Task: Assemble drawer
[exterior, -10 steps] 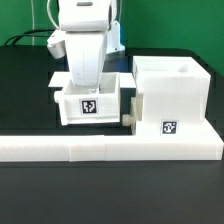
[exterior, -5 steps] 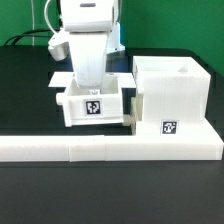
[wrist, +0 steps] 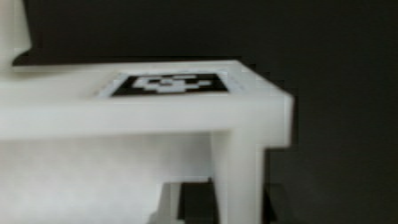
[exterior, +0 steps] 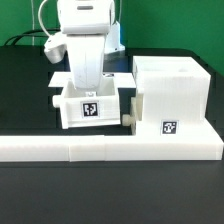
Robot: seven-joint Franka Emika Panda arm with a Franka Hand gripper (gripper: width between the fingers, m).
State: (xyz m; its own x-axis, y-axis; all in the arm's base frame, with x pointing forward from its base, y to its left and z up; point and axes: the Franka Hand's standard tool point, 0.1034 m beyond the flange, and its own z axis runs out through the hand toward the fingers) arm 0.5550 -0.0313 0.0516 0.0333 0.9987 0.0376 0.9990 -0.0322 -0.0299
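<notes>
The large white cube-like housing [exterior: 170, 92] stands at the exterior view's right, with a tag on its front. A smaller open-topped tray [exterior: 90, 106] with a front tag stands just left of it. A round knob [exterior: 129, 119] shows between the two. My gripper [exterior: 88, 92] reaches down into the tray from above, and the tray's walls hide the fingertips. In the wrist view the tray's tagged wall [wrist: 169, 85] takes up the left and middle of the frame, with a dark finger [wrist: 192, 203] against the wall. The gripper looks shut on the tray wall. The second tray is not clearly in view.
The long low white border bar [exterior: 110, 148] runs across the front, touching the housing. A flat white piece [exterior: 56, 76] lies behind the arm, partly hidden. Black table [exterior: 25, 100] lies to the left.
Half a second ago the tray was shifted right and tilted, moving with the gripper. It is now back left but still tilted.
</notes>
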